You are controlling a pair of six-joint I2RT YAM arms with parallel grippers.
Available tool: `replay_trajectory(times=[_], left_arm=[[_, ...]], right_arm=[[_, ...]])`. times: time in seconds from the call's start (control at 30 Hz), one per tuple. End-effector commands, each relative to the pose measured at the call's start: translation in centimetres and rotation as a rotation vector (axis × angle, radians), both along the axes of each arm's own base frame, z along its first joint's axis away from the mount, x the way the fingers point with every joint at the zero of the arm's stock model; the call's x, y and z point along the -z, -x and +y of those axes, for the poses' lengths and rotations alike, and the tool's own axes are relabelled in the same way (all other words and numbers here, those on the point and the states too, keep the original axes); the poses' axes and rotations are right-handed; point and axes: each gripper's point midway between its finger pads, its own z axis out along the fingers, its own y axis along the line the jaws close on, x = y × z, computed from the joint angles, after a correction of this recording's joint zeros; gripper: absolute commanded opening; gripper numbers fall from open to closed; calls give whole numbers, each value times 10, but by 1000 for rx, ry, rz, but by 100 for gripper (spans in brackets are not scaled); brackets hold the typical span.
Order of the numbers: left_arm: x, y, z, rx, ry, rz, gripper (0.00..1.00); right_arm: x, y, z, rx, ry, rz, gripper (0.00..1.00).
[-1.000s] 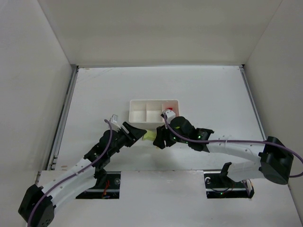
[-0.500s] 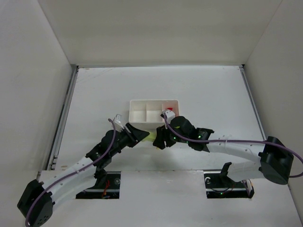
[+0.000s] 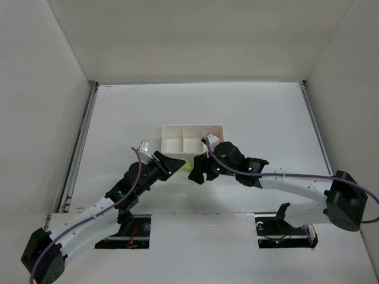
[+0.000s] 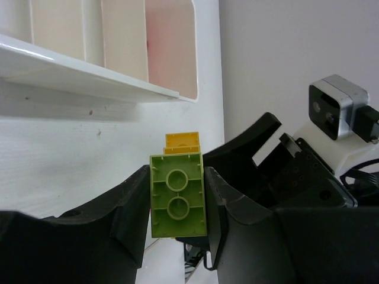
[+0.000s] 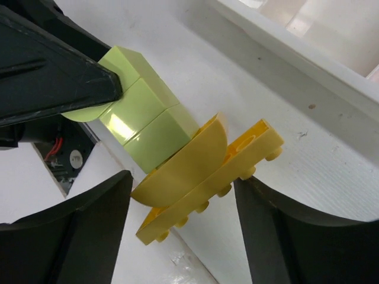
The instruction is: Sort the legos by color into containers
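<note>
The white bench [image 3: 249,112] carries the small white plastic tray with three compartments [image 3: 192,126], and both arms meet just in front of the tray's near wall. The joined bricks are there, between the two arms. I cannot tell if they touch the bench.

Your left fingers [image 4: 135,204] are clamped on the two sides of the light green plastic block [image 4: 177,201]. Your right fingers [image 5: 89,231] stand apart, one on each side of the yellow half-round piece [image 5: 183,168] and the thin yellow studded plate [image 5: 249,154]. As far as I see, they touch neither.

In my judgement, three things can go wrong:
- The tray wall is very near, so a wide pull can knock the tray.
- The two pairs of fingers are close together and can strike each other when the right ones close.
- The half-round piece is curved and the plate is thin, so a grip on the curve can slide. A crooked pull can snap a yellow part loose, and it then drops on the bench or into the wrong compartment.

In the left wrist view, the long axis of the green block runs straight out from your left fingers toward your right fingers. Its hollow underside with two round tubes faces the camera, and the yellow parts sit on its far end. From above, the whole piece lies roughly left to right, with the green end at the left. The plate lies across this axis, and its studs point away from the green block.
</note>
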Motion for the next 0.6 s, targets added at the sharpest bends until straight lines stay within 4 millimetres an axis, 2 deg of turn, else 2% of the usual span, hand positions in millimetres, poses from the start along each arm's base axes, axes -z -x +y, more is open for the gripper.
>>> replay_trajectory(times=[0.0, 0.2, 0.37, 0.57], left_arm=[[-62, -1, -6, 6, 150, -110, 19], [-73, -6, 0, -32, 186, -117, 17], [-77, -11, 4, -61, 231, -111, 17], [-99, -13, 12, -83, 362, -148, 17]], right_arm=[[-46, -10, 17, 2, -149, -57, 79], [-73, -5, 17, -10, -269, -62, 90], [-112, -5, 8, 16, -427, -100, 98], [-130, -4, 3, 62, -615, -29, 100]])
